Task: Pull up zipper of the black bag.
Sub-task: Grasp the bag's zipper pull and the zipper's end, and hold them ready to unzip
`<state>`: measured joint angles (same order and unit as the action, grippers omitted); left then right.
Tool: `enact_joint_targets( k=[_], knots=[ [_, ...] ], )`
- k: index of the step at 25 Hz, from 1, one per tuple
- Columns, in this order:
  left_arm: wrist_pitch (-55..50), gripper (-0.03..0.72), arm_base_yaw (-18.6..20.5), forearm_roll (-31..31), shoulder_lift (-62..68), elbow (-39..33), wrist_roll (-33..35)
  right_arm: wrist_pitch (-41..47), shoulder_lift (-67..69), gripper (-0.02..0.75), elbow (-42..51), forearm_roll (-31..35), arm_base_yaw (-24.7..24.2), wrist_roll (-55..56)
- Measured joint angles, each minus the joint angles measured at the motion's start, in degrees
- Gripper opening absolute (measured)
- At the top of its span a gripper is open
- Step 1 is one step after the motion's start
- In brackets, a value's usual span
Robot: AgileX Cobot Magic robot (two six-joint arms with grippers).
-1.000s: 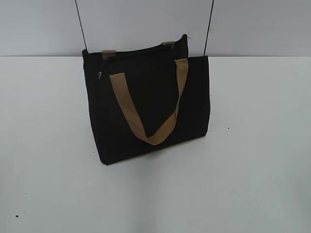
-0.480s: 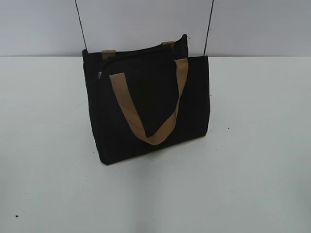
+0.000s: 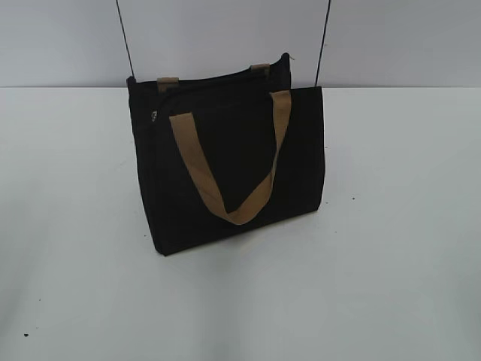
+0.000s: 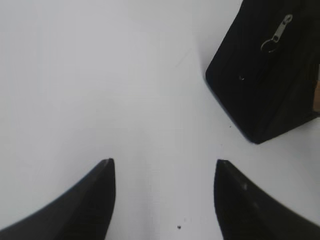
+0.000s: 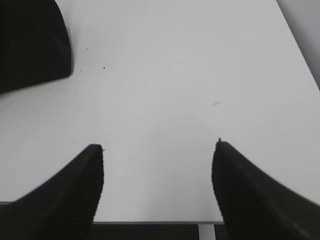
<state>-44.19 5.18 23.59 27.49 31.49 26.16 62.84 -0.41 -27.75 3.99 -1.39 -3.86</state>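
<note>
The black bag (image 3: pixel 225 173) stands upright on the white table, with a tan strap handle (image 3: pixel 225 173) looping down its front. Its zipper runs along the top edge, and the small silvery pull tab (image 3: pixel 154 116) hangs at the left end. In the left wrist view the bag's end (image 4: pixel 265 85) is at the upper right with the pull tab (image 4: pixel 278 33) on it. My left gripper (image 4: pixel 165 165) is open and empty over bare table, short of the bag. My right gripper (image 5: pixel 157 147) is open and empty; the bag's corner (image 5: pixel 30 45) is at its upper left. Neither gripper shows in the exterior view.
The white table (image 3: pixel 391 263) spreads around the bag. Its front edge (image 5: pixel 160 221) shows in the right wrist view. Two thin black cables (image 3: pixel 126 45) hang behind the bag against a grey wall.
</note>
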Motion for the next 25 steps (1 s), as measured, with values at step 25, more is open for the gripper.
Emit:
enact_joint_targets(
  k=[25],
  knots=[
    [5.4, 0.48, 0.0, 70.6, 51.1, 0.3, 92.5, 0.0, 0.0, 0.517, 0.0, 0.0, 0.0, 0.0]
  ],
)
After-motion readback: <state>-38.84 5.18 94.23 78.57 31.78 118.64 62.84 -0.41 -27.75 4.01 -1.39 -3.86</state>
